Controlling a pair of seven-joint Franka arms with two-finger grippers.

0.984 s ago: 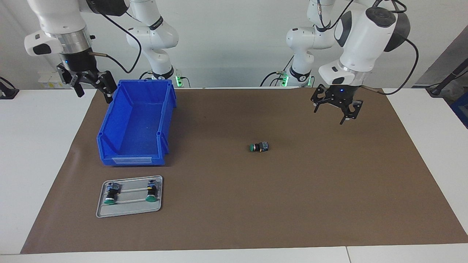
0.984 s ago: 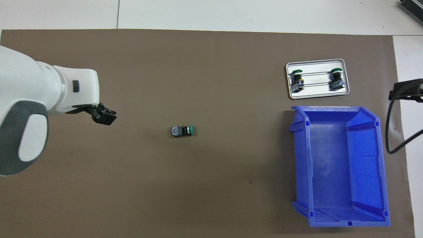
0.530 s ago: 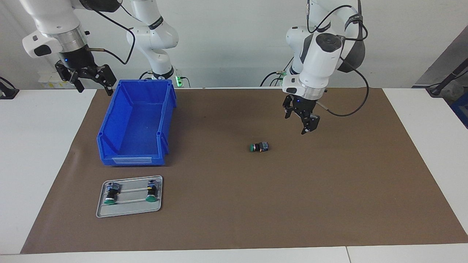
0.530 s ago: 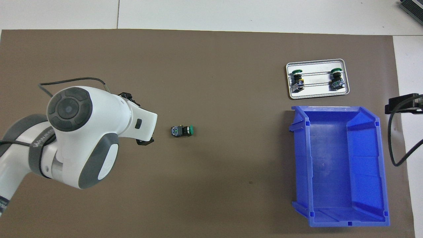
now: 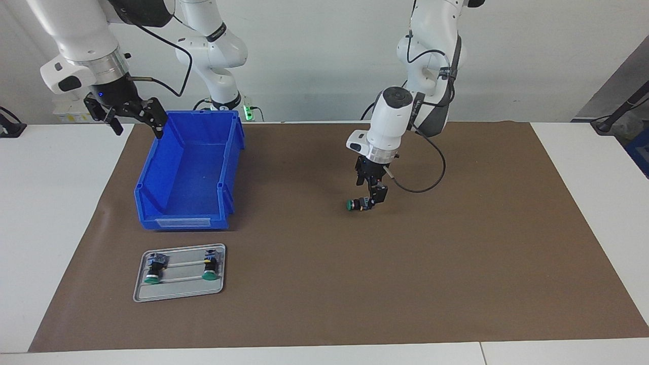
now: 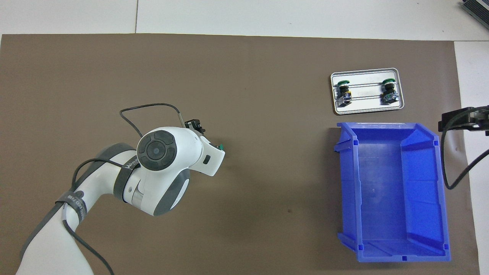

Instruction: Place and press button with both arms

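Observation:
The button [image 5: 356, 205] lies on its side on the brown mat [image 5: 456, 263], green cap toward the right arm's end. My left gripper [image 5: 372, 200] points down right at the button's rear block, its fingers open and still above it; the button rests on the mat. In the overhead view the left arm's wrist covers all but a sliver of the button's green cap [image 6: 220, 146]. My right gripper [image 5: 136, 121] hangs open and empty in the air beside the blue bin's corner nearest the tray.
A blue bin [image 5: 152, 177] stands empty at the right arm's end of the mat. Farther from the robots than the bin, a grey tray [image 5: 178, 293] holds two more green-capped buttons. The bin [image 6: 389, 124] and tray [image 6: 366, 111] also show from overhead.
The left arm has swung from the mat's edge over to the button and come down toward it. The right gripper shifted slightly beside the bin. The button has not moved.

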